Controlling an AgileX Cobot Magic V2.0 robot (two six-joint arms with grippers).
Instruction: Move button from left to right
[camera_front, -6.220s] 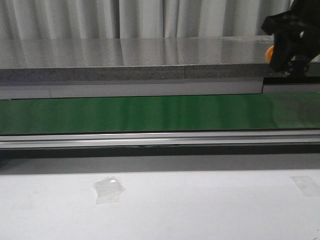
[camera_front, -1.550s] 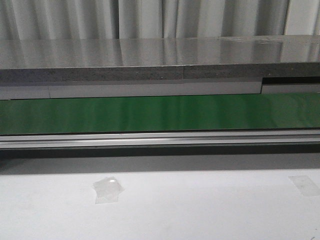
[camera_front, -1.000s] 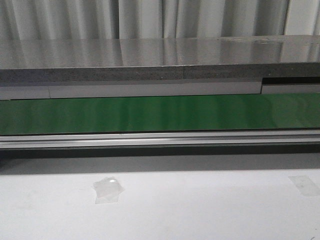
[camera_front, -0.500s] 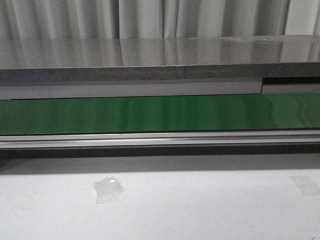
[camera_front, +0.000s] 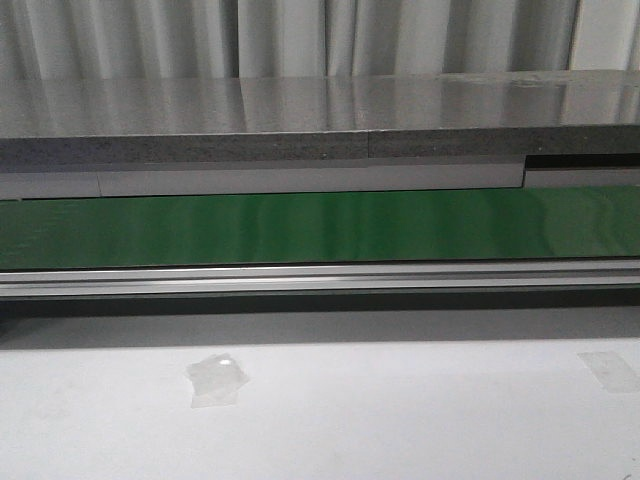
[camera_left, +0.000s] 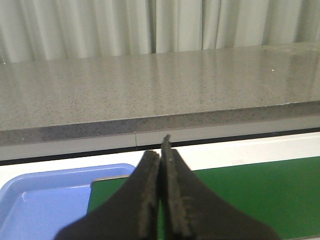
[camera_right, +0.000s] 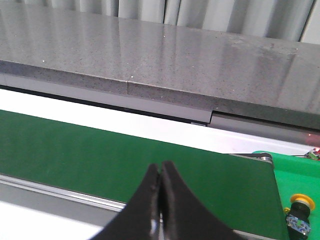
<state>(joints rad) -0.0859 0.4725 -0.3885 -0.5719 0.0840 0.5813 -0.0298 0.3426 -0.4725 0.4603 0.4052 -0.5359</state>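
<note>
The button (camera_right: 301, 207), with a yellow-orange cap on a black body, shows only in the right wrist view. It stands on a bright green surface (camera_right: 295, 175) past the end of the dark green belt (camera_right: 100, 155). My right gripper (camera_right: 159, 171) is shut and empty, over the belt's near edge and apart from the button. My left gripper (camera_left: 161, 150) is shut and empty, over the other end of the belt (camera_left: 240, 195) beside a blue tray (camera_left: 45, 195). Neither gripper shows in the front view, nor does the button.
A long grey stone-look shelf (camera_front: 300, 120) runs behind the belt (camera_front: 300, 228). A metal rail (camera_front: 300, 278) borders the belt's near side. The white table (camera_front: 400, 410) in front carries two pieces of clear tape (camera_front: 215, 380). Curtains hang at the back.
About six seconds ago the right gripper held the button at the front view's upper right. It has since left that view. The last second saw the right gripper finish closing.
</note>
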